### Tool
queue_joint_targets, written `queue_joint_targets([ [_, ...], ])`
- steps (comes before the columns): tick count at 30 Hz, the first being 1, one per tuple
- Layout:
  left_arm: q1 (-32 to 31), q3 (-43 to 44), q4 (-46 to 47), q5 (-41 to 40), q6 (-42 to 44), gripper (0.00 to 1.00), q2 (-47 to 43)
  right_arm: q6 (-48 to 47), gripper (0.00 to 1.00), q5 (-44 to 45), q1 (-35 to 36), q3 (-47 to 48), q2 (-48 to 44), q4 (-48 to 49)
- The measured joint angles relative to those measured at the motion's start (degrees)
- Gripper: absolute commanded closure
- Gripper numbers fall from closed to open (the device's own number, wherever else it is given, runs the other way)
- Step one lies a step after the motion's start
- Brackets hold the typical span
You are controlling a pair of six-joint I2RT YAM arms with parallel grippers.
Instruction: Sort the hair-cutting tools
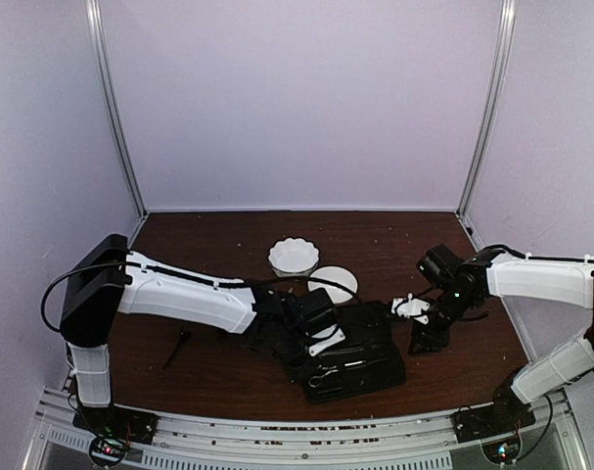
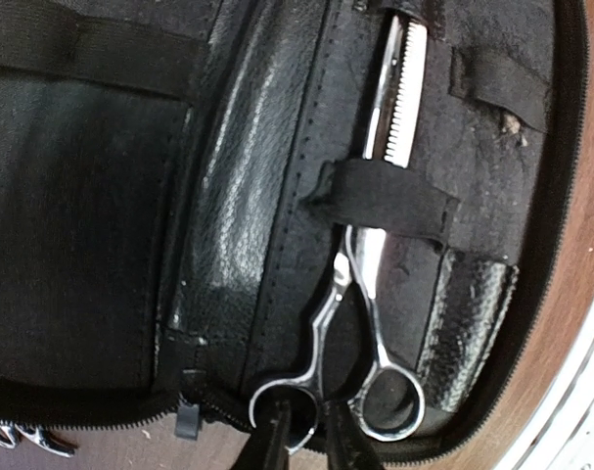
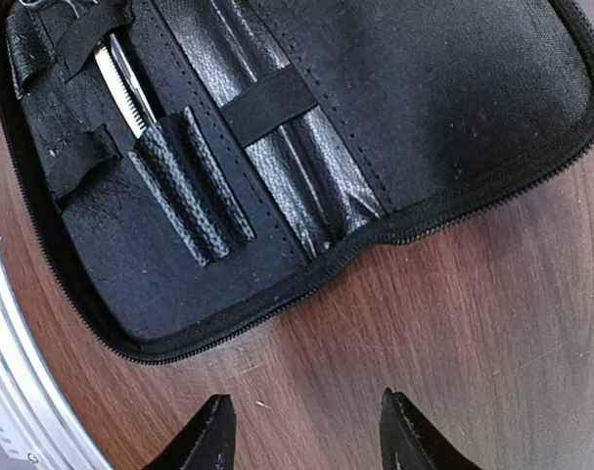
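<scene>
The black zip case (image 1: 360,357) lies open at the table's front middle. One pair of silver thinning scissors (image 2: 363,279) lies in it under an elastic strap (image 2: 385,196); its toothed blade also shows in the right wrist view (image 3: 120,86). My left gripper (image 2: 311,438) is over the case's left edge, with one finger inside a finger ring (image 2: 289,411) and the other just outside it, about to close on the rim. My right gripper (image 3: 311,431) is open and empty over bare wood beside the case's right edge. One black clip (image 1: 177,349) lies on the table at the left. The second pair of scissors and the second clip are out of view.
Two white bowls (image 1: 293,256) (image 1: 335,283) stand behind the case. A small silver piece (image 2: 22,437) lies by the case's zip; I cannot tell what it is. The table's metal front rail (image 3: 8,333) runs close to the case.
</scene>
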Motion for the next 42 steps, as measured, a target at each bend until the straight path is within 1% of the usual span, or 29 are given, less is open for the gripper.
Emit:
queue_joint_targets([
  [2, 0.07, 0.35, 0.00, 0.24, 0.04, 0.88, 0.55, 0.11, 0.49, -0.02, 0.00, 0.00, 0.04, 0.09],
  [10, 0.07, 3.10, -0.20, 1.25, 0.17, 0.89, 2.47, 0.09, 0.49, -0.09, 0.00, 0.00, 1.25, 0.31],
  [20, 0.07, 11.50, -1.14, 1.33, 1.22, 0.89, 8.33, 0.02, 0.50, -1.18, 0.00, 0.00, 2.75, 0.42],
  [26, 0.07, 12.61, -2.19, 1.57, 1.51, 0.88, 8.92, 0.02, 0.50, -1.33, 0.00, 0.00, 2.75, 0.42],
  [31, 0.11, 12.66, -2.12, 1.40, 1.44, 0.85, 8.96, 0.02, 0.49, -1.33, 0.00, 0.00, 2.75, 0.42],
  [37, 0.22, 12.66, -2.05, 0.87, 1.38, 0.83, 8.96, 0.02, 0.49, -1.33, 0.00, 0.00, 2.73, 0.39],
  [42, 0.20, 12.57, -0.94, -0.90, 0.96, 0.74, 8.66, 0.04, 0.48, -1.29, 0.00, 0.00, 2.27, 0.42],
])
